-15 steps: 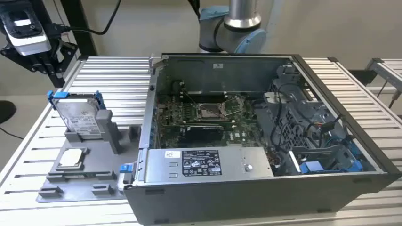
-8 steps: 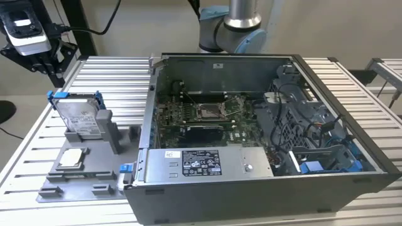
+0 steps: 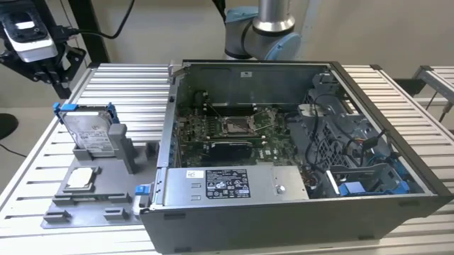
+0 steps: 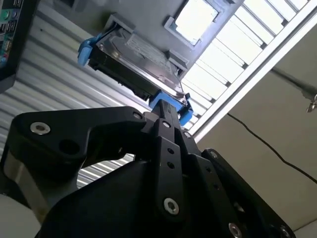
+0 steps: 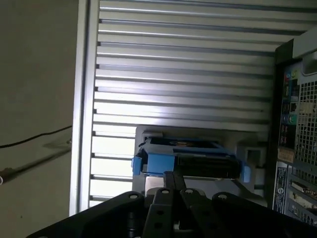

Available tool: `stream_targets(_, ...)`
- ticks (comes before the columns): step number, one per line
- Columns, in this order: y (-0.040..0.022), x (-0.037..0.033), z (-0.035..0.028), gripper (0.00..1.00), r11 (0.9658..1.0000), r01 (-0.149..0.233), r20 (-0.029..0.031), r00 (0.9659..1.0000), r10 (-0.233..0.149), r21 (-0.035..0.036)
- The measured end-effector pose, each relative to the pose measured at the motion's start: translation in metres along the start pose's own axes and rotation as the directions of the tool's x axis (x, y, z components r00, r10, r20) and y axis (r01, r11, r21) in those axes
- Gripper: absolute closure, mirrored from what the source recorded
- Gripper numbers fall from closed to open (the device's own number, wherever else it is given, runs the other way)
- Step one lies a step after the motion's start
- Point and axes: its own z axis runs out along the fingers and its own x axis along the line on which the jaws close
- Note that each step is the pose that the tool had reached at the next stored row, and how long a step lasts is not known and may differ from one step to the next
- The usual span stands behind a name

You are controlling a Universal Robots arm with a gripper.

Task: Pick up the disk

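The disk (image 3: 91, 127) is a silver hard drive with a white label in a bright blue carrier. It stands on edge in a slot of the grey fixture (image 3: 131, 154) at the exterior view's left. My gripper (image 3: 51, 79) hangs above and behind it, well apart from it, near the table's far left corner. In both wrist views the black fingers come together at one tip, with nothing between them. That tip points towards the disk (image 4: 138, 64) in the second wrist view, where the gripper (image 4: 166, 111) lies just short of the blue carrier. The first wrist view shows the disk (image 5: 198, 166) edge-on beyond the gripper (image 5: 173, 174).
A small square silver chip (image 3: 80, 178) lies flat on the same fixture, nearer the front. An open computer case (image 3: 284, 223) takes up the middle and right of the slatted metal table (image 3: 127, 85), right beside the fixture. The arm's base (image 3: 266, 37) rises behind the case.
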Motion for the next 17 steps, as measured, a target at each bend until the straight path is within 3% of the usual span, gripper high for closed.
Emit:
stream_targets(4, 0.0000, 0.0004, 0.0000, 1.00, 0.9974, 0.072, -0.0028, 0.9974, -0.072, -0.0001)
stream_targets(8, 0.0001, 0.0006, 0.0000, 1.00, 0.9896, 0.144, -0.0056, 0.9895, -0.144, -0.0003)
stream_targets(14, 0.0001, 0.0013, -0.0001, 1.00, 0.9698, 0.244, -0.0100, 0.9697, -0.244, 0.0007)
stream_targets(17, 0.0001, 0.0015, 0.0000, 1.00, 0.9556, 0.295, -0.0120, 0.9556, -0.295, 0.0009)
